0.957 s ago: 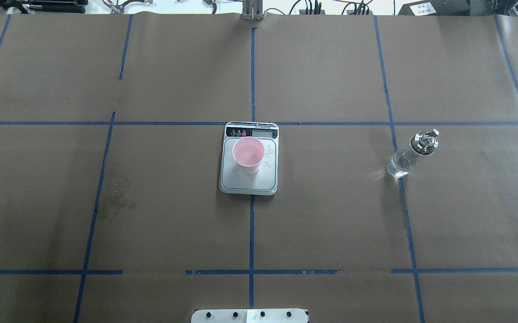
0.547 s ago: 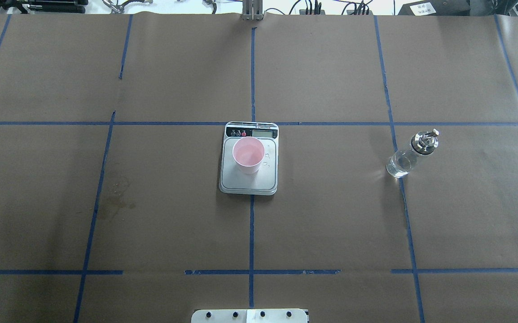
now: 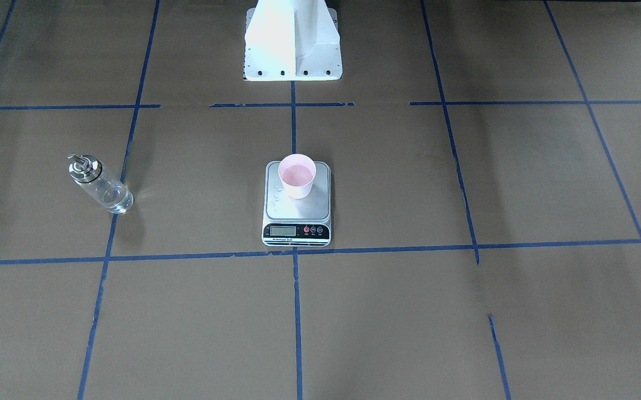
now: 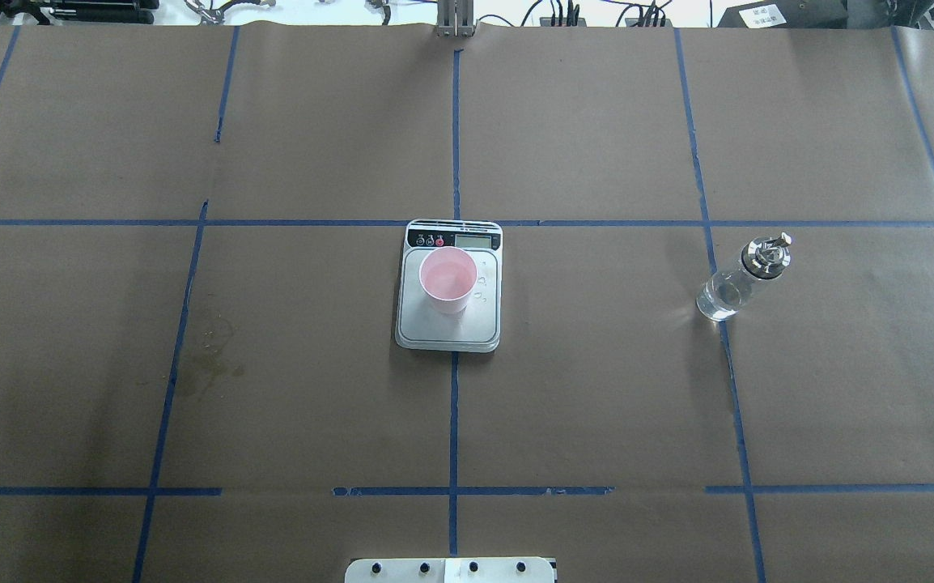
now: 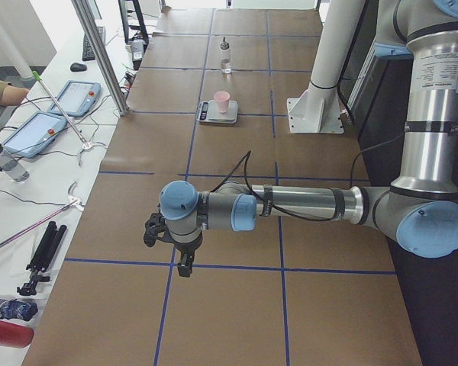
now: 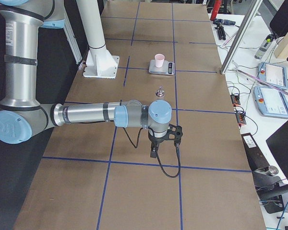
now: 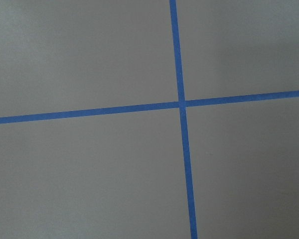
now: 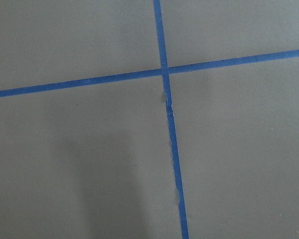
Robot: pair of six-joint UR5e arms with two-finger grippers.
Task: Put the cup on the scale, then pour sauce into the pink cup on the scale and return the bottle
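The pink cup (image 4: 448, 279) (image 3: 296, 175) stands upright on the scale (image 4: 467, 330) (image 3: 316, 210) at the table's middle, toward the display end of the platform. A few droplets lie on the platform beside it. The glass bottle (image 4: 742, 275) (image 3: 101, 186) stands apart to the right in the overhead view, with clear sauce (image 4: 722, 298) in its lower part. My left gripper (image 5: 185, 263) and right gripper (image 6: 153, 152) hang far from both, over the table, and show only in the side views. I cannot tell if they are open or shut.
Blue tape lines cross the brown paper; both wrist views show only a tape crossing. A faint stain (image 4: 208, 356) marks the paper left of the scale. The robot's white base (image 3: 293, 44) stands at the near edge. Tablets (image 5: 80, 97) and cables lie on the operators' bench.
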